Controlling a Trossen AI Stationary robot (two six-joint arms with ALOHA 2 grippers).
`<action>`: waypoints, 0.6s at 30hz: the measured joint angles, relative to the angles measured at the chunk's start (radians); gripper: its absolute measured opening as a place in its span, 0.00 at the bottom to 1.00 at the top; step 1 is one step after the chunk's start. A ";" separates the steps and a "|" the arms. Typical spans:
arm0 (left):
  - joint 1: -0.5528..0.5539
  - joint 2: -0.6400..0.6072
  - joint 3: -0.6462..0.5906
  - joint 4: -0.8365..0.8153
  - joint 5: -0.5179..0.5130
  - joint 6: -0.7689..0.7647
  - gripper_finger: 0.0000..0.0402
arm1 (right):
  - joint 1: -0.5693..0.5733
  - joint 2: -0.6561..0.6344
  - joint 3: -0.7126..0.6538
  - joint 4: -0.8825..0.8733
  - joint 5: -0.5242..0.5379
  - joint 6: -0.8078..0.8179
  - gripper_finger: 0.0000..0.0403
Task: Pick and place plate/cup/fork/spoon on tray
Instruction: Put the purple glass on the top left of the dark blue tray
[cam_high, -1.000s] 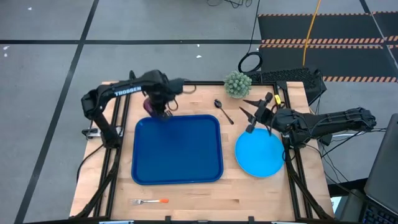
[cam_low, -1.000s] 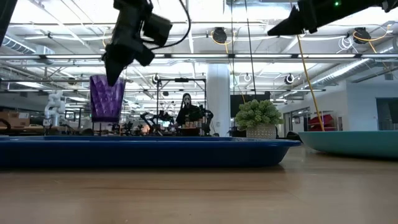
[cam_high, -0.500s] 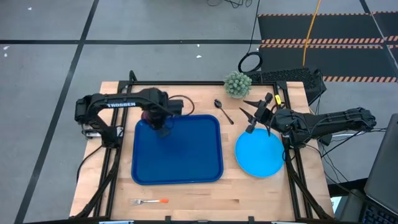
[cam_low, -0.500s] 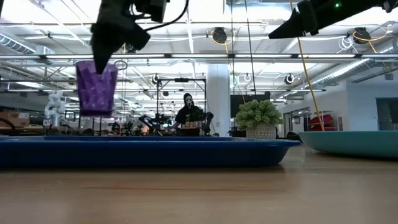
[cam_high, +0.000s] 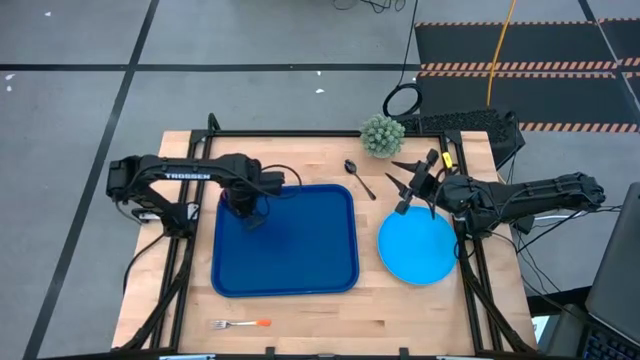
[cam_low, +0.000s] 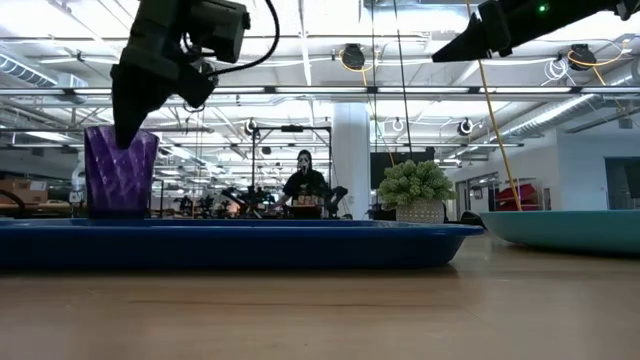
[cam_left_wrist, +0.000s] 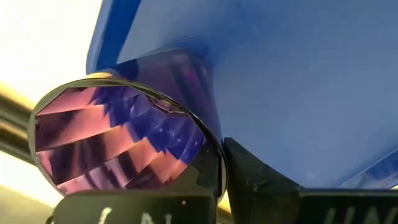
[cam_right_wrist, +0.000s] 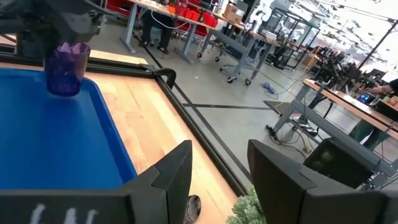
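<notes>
Left gripper (cam_low: 128, 135), jaws clamped on the cup (cam_low: 120, 172), rests it upright at the tray's (cam_high: 300, 250) far-left corner; release should be straight and gentle. Right gripper (cam_high: 404, 192) waits, jaws parted, over the bench.

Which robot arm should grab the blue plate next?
Probably the right: its open gripper hovers at the round light-blue plate's edge, while the left gripper is busy across the table, holding the purple cup.

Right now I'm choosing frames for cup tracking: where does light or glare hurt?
Low view: bright ceiling lights backlight the ribbed purple cup. Left wrist view: pale glare fills the corner beside the dark blue tray. High view: even light.
</notes>
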 joint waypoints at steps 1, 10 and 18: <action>0.000 -0.002 -0.012 0.012 0.004 -0.001 0.02 | 0.000 0.000 0.000 0.000 0.000 0.000 0.37; 0.011 -0.009 -0.054 0.014 -0.016 0.010 0.04 | 0.000 0.000 0.000 0.000 0.000 0.002 0.37; 0.052 -0.009 -0.054 0.028 -0.037 0.034 0.06 | 0.000 0.000 0.000 0.000 0.000 0.003 0.37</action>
